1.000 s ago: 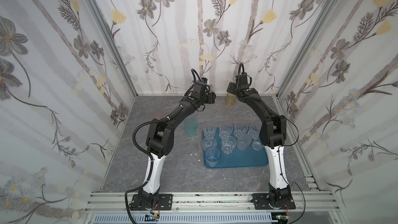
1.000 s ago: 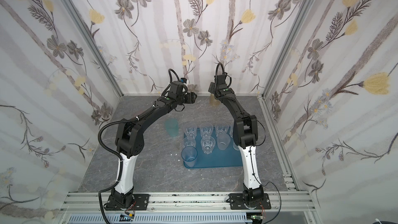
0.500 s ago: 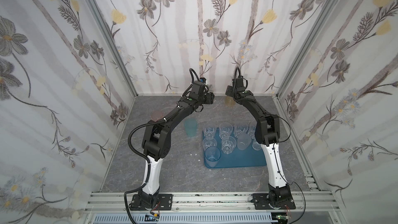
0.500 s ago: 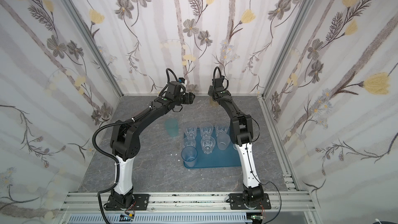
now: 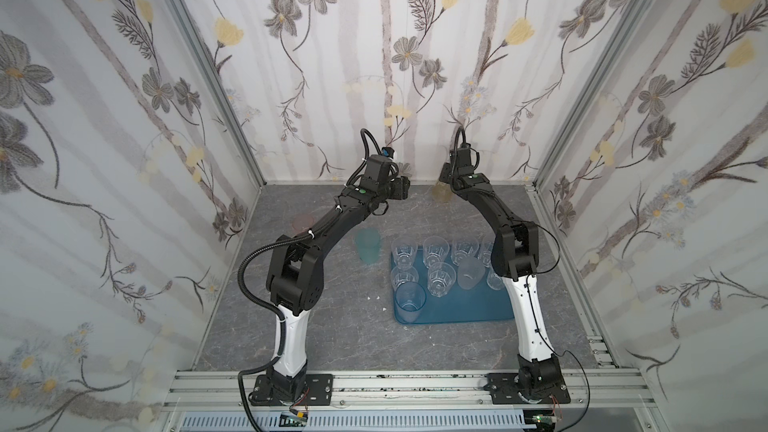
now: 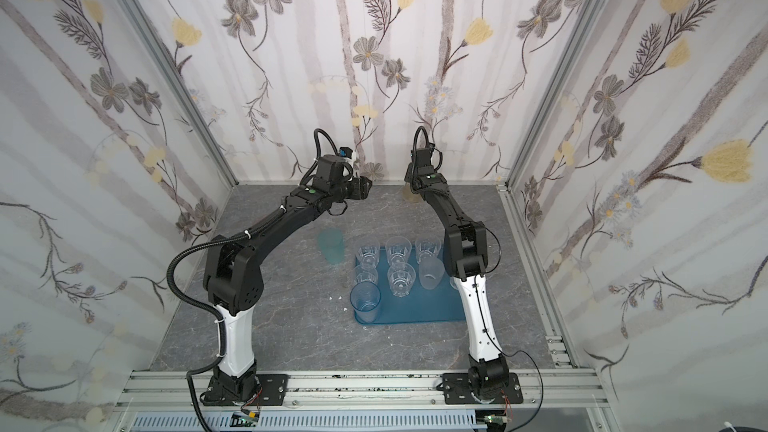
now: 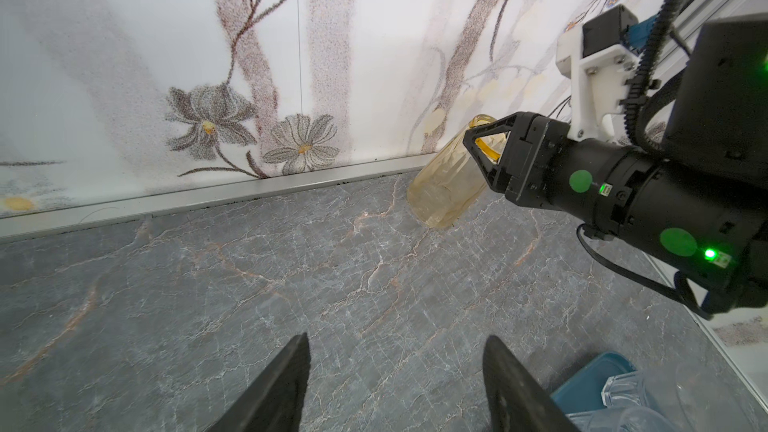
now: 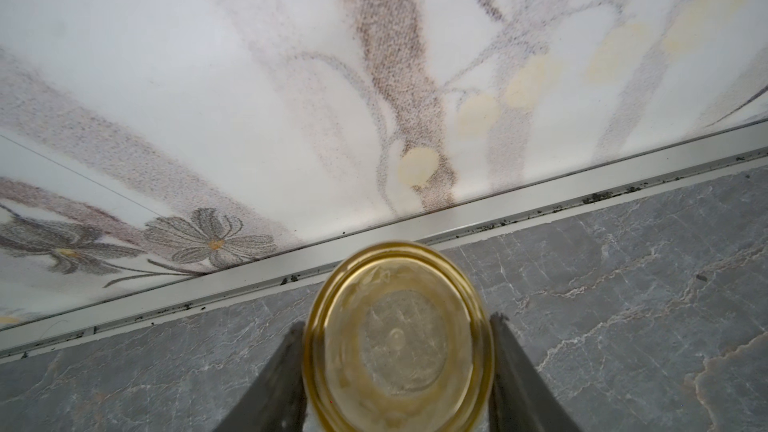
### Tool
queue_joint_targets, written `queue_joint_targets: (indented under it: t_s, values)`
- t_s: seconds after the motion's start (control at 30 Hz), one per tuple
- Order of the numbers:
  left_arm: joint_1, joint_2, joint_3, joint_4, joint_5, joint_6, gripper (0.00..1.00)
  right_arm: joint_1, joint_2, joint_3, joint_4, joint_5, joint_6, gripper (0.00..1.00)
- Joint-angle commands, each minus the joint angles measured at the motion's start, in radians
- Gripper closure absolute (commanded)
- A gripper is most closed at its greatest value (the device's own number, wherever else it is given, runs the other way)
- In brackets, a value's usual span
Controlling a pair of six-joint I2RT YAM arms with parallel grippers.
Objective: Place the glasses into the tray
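Right gripper (image 8: pixel 397 322) clasps both sides of the see-through amber glass (image 7: pixel 444 184), round and tapered, long axis tilted, near the back wall (image 8: pixel 249 76).

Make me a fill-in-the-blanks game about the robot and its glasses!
1. The right gripper has its fingers on both sides of the amber glass, near the back ____.
2. The left gripper is open and holds ____.
3. The frosted glass stands in the ____ tray.
4. The teal glass stands on the ____, not in the tray.
Missing words: wall, nothing, blue, table.
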Motion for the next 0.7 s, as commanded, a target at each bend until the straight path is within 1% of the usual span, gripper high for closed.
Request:
queue_joint_targets:
  t_s: [0.0,0.33,0.47,0.57,0.67]
  values:
    - [0.002,-0.032,-0.009,0.019,-0.015,-0.001,0.32,0.000,-0.077,-0.036,0.012,-0.036,0.037,0.64]
    - [0.002,-0.125,-0.096,0.025,-0.034,-0.031,0.33,-0.002,-0.247,-0.234,0.052,-0.151,0.131,0.69]
    - [0.005,-0.162,-0.144,0.037,-0.048,-0.042,0.33,-0.007,-0.318,-0.315,0.061,-0.235,0.205,0.70]
    - [0.021,-0.205,-0.197,0.067,-0.044,-0.091,0.33,-0.008,-0.389,-0.390,0.098,-0.320,0.268,0.71]
    - [0.047,-0.279,-0.307,0.175,0.022,-0.186,0.33,-0.008,-0.477,-0.492,0.159,-0.410,0.346,0.71]
